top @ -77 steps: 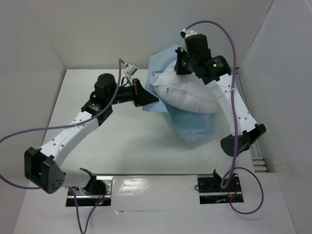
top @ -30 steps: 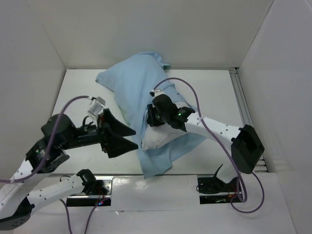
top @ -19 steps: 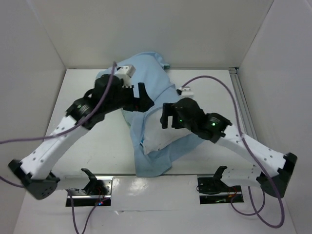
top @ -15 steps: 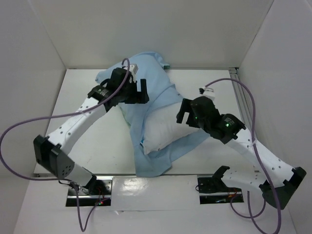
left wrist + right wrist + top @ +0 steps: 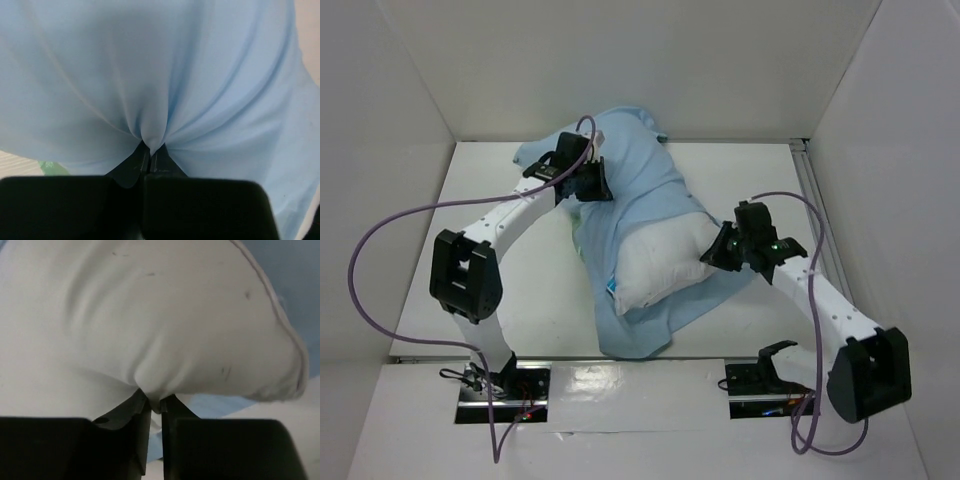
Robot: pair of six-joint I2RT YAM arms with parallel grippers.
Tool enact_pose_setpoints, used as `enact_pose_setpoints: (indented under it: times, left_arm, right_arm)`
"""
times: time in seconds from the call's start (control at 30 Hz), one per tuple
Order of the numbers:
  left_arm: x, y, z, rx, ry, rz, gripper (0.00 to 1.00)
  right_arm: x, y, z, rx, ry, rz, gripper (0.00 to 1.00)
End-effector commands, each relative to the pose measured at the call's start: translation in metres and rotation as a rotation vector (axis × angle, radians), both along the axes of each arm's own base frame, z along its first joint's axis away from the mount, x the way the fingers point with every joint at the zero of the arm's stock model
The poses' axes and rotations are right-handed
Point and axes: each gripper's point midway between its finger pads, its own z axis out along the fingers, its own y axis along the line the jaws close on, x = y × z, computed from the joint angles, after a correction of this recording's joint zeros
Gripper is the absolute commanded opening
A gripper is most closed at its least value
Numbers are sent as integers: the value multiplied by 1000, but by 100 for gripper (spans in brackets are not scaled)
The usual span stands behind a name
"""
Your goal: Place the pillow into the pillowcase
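Pinching a fold of the light blue pillowcase [image 5: 638,168] with the left gripper [image 5: 150,159], jaws clenched tight, cloth bunched into creases at the tips. Nipping a tuck of the white pillow [image 5: 660,265] at its right edge with the right gripper [image 5: 155,407], jaws almost together on the fabric. Lying mid-table [image 5: 495,255], pillow partly in: far end under the pillowcase, near end bare, resting on the lower flap.
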Motion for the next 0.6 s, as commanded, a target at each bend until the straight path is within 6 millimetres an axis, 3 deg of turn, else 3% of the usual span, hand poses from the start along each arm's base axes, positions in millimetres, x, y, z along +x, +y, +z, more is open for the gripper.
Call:
enact_pose_setpoints:
  times: [0.0,0.03,0.1,0.13,0.27,0.3,0.33,0.37,0.4,0.5,0.53,0.57]
  left_arm:
    - [1,-11,16,-101,-35,-49,0]
    - [-8,-2,20,-107,-34,-42,0]
    - [-23,8,17,-115,-22,-22,0]
    - [-33,11,36,-135,-60,-19,0]
    - [-59,31,55,-102,-97,19,0]
    - [-62,39,49,-74,-76,32,5]
    - [-59,42,66,-59,-102,35,18]
    - [-56,50,64,-1,-99,49,46]
    - [-63,57,64,36,-68,56,53]
    - [-57,67,94,123,-136,93,67]
    - [-65,62,98,159,-136,78,77]
    - [-61,62,115,183,-175,90,79]
  right_arm:
    - [46,22,22,16,-140,80,13]
    - [57,26,36,-2,-180,91,0]
    - [70,27,33,-67,-197,132,0]
    - [79,29,43,-73,-225,143,0]
    - [94,41,44,-92,-263,217,0]
    - [94,50,42,-78,-253,244,0]
    - [97,51,41,-77,-257,244,0]
    - [98,58,45,-72,-275,267,0]
    - [96,62,45,-70,-276,278,0]
    - [101,64,44,-69,-279,278,0]
    - [104,63,49,-75,-286,270,6]
    - [102,62,49,-79,-273,271,24]
